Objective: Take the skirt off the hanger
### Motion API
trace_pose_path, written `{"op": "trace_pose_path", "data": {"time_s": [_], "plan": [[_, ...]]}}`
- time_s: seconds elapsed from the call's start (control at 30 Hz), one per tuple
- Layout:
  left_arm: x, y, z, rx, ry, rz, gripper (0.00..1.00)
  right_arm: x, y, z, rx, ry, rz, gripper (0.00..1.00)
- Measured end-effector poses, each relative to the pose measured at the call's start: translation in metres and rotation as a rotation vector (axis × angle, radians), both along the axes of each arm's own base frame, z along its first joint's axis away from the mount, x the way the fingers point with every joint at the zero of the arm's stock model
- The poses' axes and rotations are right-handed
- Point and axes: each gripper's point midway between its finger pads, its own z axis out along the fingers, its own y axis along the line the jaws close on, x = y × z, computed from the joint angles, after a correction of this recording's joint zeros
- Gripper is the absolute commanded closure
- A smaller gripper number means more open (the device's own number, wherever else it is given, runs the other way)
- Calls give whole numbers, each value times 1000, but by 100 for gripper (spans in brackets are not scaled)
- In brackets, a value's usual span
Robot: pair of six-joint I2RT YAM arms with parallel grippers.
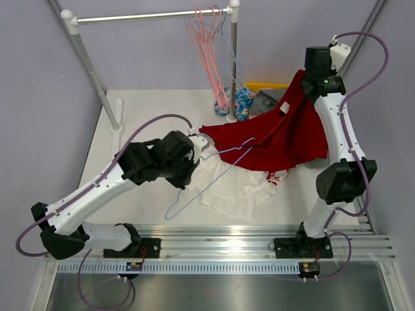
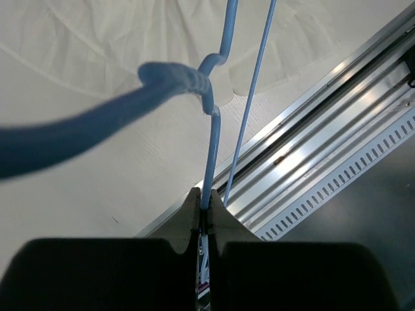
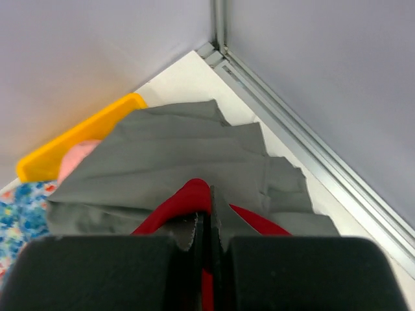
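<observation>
An aluminium rail (image 1: 227, 236) edges the white table (image 1: 149, 107), with lilac walls (image 1: 142, 52) around it. The left gripper (image 2: 206, 206) pinches the blue hanger (image 2: 212, 152). At far right, the right gripper (image 3: 209, 223) pinches the red skirt (image 1: 285, 133), lifted at the back of the table. Only the right wrist view shows most of the grey pleated cloth (image 3: 181, 149).

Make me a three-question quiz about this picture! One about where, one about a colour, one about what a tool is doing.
1. Where do the pink hangers hang? A in a drawer; B on the rail; C on a chair.
2. What colour is the wire hanger in the left tool? A green; B black; C blue.
3. The right tool is: A shut on the red skirt; B wide open; C holding a cup.
Answers: B, they dangle from the rail; C, the pinched wire is blue; A, red cloth is pinched in it.
</observation>
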Motion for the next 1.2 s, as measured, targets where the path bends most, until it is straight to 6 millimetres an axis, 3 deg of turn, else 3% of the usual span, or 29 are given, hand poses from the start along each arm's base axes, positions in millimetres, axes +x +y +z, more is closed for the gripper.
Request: {"op": "trace_pose_path", "data": {"time_s": [0.1, 0.23, 0.33, 0.5, 0.63, 0.7, 0.73, 0.77, 0.8, 0.83, 0.93, 1.0, 1.1, 1.2], "plan": [[-6, -20, -15, 29, -8, -11, 100, 26, -6, 9, 21, -15, 4, 100], [-24, -32, -14, -5, -45, -20, 100, 46, -9, -2, 28, 19, 10, 100], [-55, -10, -43, 92, 19, -45, 100, 64, -17, -6, 28, 6, -5, 100], [-119, 18, -111, 285, 124, -132, 100, 80, -28, -3, 22, -14, -16, 100], [-137, 23, -113, 275, 132, -99, 100, 87, -23, 10, 38, -54, 20, 100], [-131, 25, -99, 251, 104, -45, 100, 93, -11, 13, 69, -73, 86, 97], [-128, 24, -90, 231, 87, -24, 100, 98, -1, 13, 94, -81, 142, 88], [-122, 21, -76, 203, 58, 0, 100, 103, 10, 12, 125, -86, 208, 61], [-115, 14, -58, 153, 28, 24, 100, 106, 21, 9, 156, -86, 266, 14], [-107, 5, -37, 96, -4, 48, 100, 107, 32, 6, 187, -79, 321, 1], [-75, -23, 36, -97, -114, 142, 100, 104, 61, -11, 256, -32, 453, 1], [-47, -28, 79, -183, -200, 222, 100, 89, 74, -34, 288, 38, 487, 1], [-6, -24, 132, -253, -325, 327, 100, 45, 93, -78, 327, 157, 518, 1], [20, -10, 178, -296, -442, 387, 100, -1, 104, -103, 356, 225, 538, 0]]}}
